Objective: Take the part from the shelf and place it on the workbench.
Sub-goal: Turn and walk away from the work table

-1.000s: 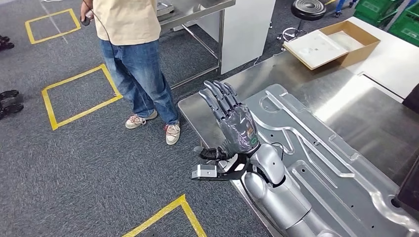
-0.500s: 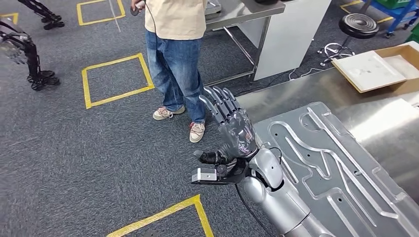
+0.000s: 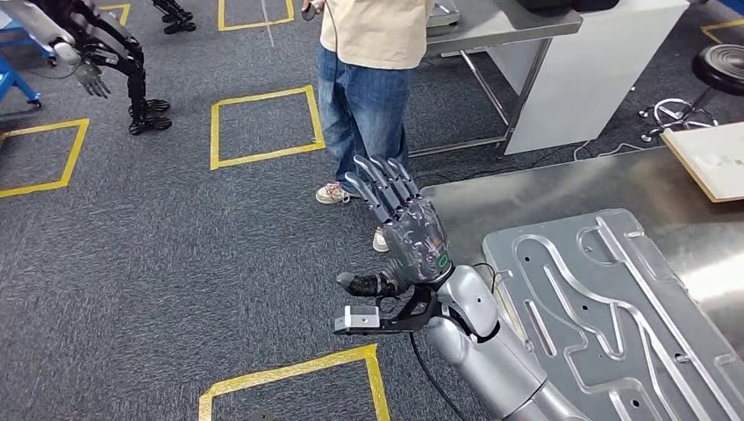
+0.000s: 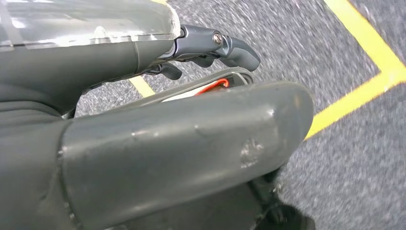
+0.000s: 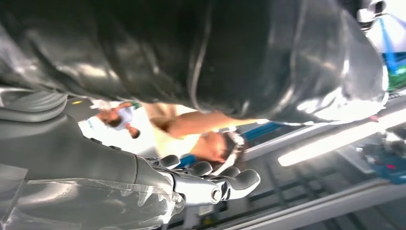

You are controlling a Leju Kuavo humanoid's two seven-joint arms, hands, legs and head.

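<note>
Head view: right hand (image 3: 411, 235) raised beyond the workbench (image 3: 478, 202) edge, fingers spread and empty, apparently for clearance from the part (image 3: 605, 316), flat on the bench beside that edge; left hand (image 4: 182, 158) grip indeterminable.

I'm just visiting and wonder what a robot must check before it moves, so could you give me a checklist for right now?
1. Right robot hand empty: ok, raised with fingers spread, holding nothing.
2. Metal panel resting flat on the steel workbench: ok.
3. Person out of the arm's way: not ok, they stand just beyond the fingertips.
4. Where the shelf is: cannot tell.
</note>
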